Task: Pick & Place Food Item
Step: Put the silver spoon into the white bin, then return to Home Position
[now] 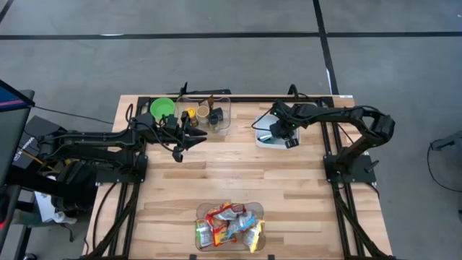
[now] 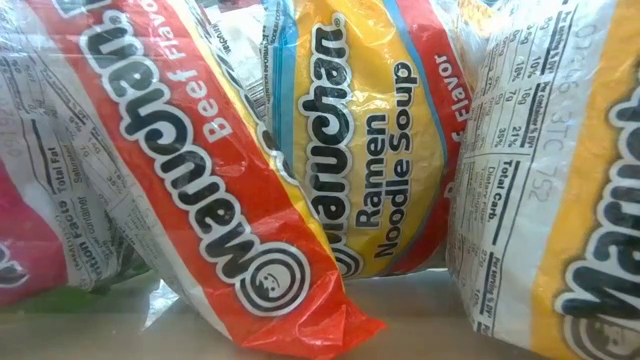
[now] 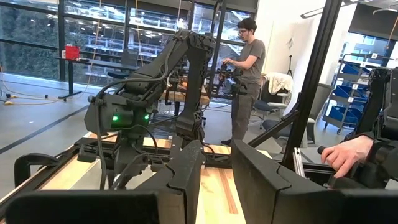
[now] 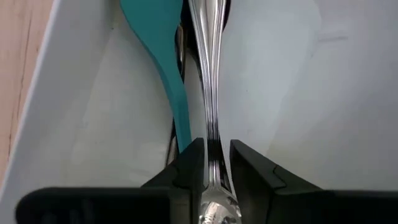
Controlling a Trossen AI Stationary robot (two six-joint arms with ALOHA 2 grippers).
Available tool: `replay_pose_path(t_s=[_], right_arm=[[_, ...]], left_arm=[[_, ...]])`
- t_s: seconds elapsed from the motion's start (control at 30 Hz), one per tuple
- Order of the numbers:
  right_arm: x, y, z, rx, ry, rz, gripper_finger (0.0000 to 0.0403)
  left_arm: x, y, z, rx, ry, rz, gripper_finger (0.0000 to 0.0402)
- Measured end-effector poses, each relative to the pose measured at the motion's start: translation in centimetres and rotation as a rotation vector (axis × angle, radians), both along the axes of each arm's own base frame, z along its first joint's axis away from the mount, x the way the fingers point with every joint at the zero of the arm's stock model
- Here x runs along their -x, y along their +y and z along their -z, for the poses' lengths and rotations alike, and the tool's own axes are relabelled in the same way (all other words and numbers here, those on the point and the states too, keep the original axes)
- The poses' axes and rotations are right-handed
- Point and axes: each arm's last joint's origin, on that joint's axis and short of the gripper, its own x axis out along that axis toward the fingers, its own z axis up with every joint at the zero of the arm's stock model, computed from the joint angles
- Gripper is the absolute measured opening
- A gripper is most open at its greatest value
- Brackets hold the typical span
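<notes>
Straddling a silver handle [image 4: 208,74], the right gripper [image 4: 216,149] points down into a white tray [image 4: 298,93] at the far right of the table [image 1: 289,195]. Its jaws stand narrowly apart, with a sliver of gap showing on each side of the handle, so nothing is pinched. The handle's long axis runs straight out ahead between the fingers. A teal utensil [image 4: 155,56] lies just beside the handle, on almost the same line.

No food lies in this tray. The ramen packets [image 1: 227,220] sit in a clear bin [image 1: 201,211] at the middle of the near edge, well apart from the tray, across the full depth of the table. They are heaped at mixed angles, so no single long axis can be given; the low view shows them leaning on one another.

The left gripper [image 1: 180,150] hovers over bare board left of centre, jaws slightly spread and empty. Judged from above, it is marginally nearer the bin than the right gripper; either arm must travel toward the near edge.
</notes>
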Motion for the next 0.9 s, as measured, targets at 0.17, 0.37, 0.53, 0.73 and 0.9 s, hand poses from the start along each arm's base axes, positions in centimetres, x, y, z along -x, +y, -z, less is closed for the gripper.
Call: replay_pose_path(t_s=[0.17,0.37,0.53,0.73,0.9], right_arm=[[0.0,0.0,0.0,0.002,0.000,0.005,0.0079],[-0.2,-0.1,-0.4,0.002,-0.016,0.049,0.0099],[-0.5,-0.3,-1.2,-0.012,-0.035,0.122,0.0121],[-0.6,-0.4,-1.8,-0.042,-0.042,0.215,0.0140],[-0.7,-0.4,-2.1,-0.057,-0.064,0.298,0.0148]], left_arm=[[0.0,0.0,0.0,0.000,0.000,0.000,0.0085],[0.0,0.0,0.0,0.000,0.000,0.000,0.0085],[0.0,0.0,0.0,0.000,0.000,0.000,0.0085],[0.0,0.0,0.0,0.000,0.000,0.000,0.0085],[0.0,0.0,0.0,0.000,0.000,0.000,0.0085]])
